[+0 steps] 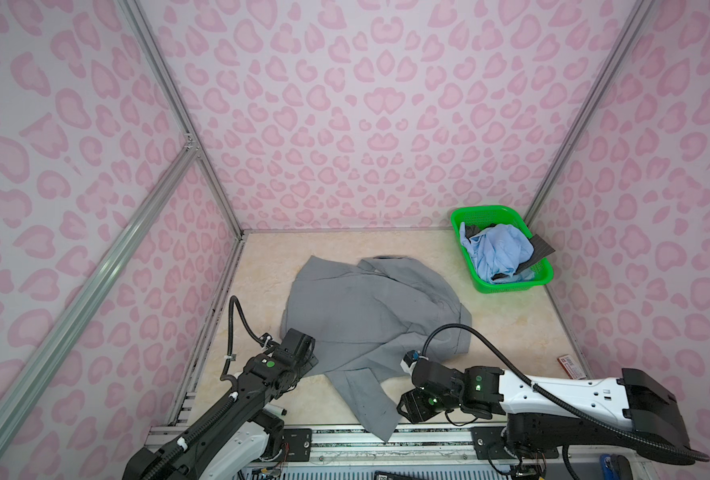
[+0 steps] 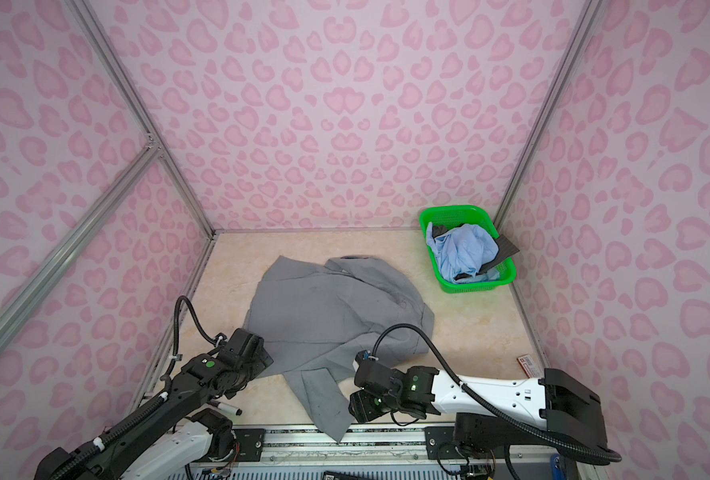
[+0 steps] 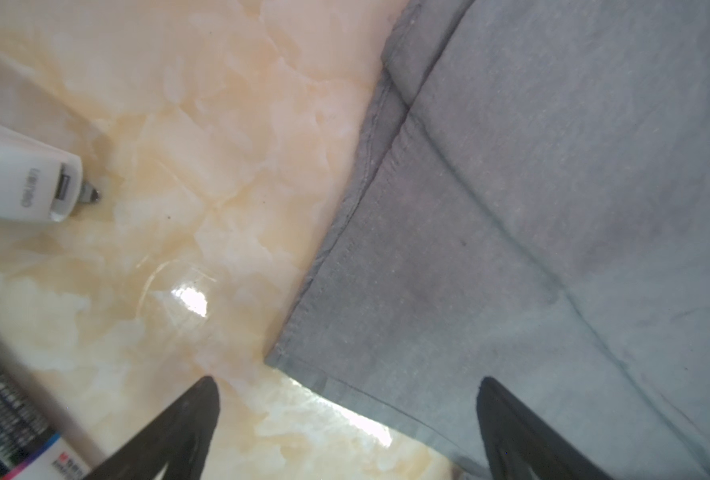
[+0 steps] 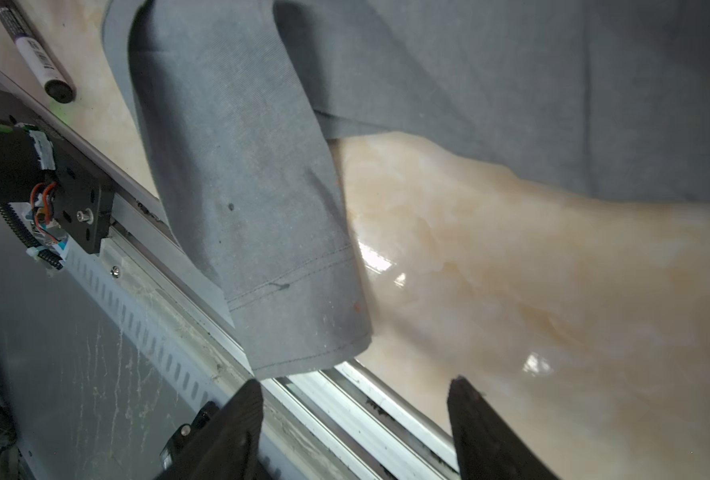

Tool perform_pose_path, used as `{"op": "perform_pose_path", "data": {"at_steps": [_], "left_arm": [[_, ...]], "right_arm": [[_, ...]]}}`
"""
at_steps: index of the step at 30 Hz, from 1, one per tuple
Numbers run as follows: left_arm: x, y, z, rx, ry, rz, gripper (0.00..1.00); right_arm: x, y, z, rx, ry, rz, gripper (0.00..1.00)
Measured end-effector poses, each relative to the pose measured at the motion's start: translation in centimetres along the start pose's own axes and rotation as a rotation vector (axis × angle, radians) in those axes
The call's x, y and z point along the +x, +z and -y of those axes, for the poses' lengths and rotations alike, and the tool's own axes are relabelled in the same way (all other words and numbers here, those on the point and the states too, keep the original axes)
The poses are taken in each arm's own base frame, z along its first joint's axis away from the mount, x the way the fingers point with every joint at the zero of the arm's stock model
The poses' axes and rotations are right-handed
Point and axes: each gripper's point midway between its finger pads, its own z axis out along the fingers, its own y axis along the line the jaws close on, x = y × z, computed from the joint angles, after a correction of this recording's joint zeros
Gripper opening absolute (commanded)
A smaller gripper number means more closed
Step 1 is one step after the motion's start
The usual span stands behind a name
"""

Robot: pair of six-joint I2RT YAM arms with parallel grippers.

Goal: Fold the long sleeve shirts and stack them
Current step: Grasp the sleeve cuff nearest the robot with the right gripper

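While the grey shirt lies spread and rumpled in the middle of the table, its sleeve trails over the near edge. The left gripper stands wide apart and empty at the hem corner. The right gripper is parted and empty, just short of the cuff. A light blue shirt and a charcoal shirt sit crumpled in the green basket at the far right.

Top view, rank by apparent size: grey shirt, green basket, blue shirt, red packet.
In a top view, largest first:
1. grey shirt
2. green basket
3. blue shirt, bunched inside the basket
4. red packet, clearly the smallest
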Motion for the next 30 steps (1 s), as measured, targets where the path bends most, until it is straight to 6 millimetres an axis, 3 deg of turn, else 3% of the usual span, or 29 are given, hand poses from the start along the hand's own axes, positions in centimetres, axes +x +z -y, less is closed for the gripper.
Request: {"op": "perform_pose_path", "data": {"at_steps": [6, 10, 18, 22, 30], "left_arm": [[0.6, 1.2, -0.6, -0.016, -0.004, -0.013, 0.90], [0.4, 1.4, -0.6, -0.022, -0.003, 0.004, 0.86], [-0.6, 2.4, -0.8, -0.074, 0.031, 0.056, 0.63], [-0.9, 2.6, -0.7, -0.089, 0.045, 0.067, 0.54], [-1.0, 2.8, -0.4, -0.095, 0.066, 0.070, 0.51]], "right_arm": [[-0.1, 2.4, -0.6, -0.004, 0.015, -0.019, 0.67], [-0.2, 3.0, -1.2, -0.011, 0.014, -0.037, 0.65], [0.0, 4.1, -1.4, 0.011, 0.008, -0.070, 0.61], [0.2, 4.7, -1.3, 0.029, -0.003, -0.091, 0.52], [0.5, 5.1, -1.8, 0.029, -0.034, -0.111, 0.46]]}}
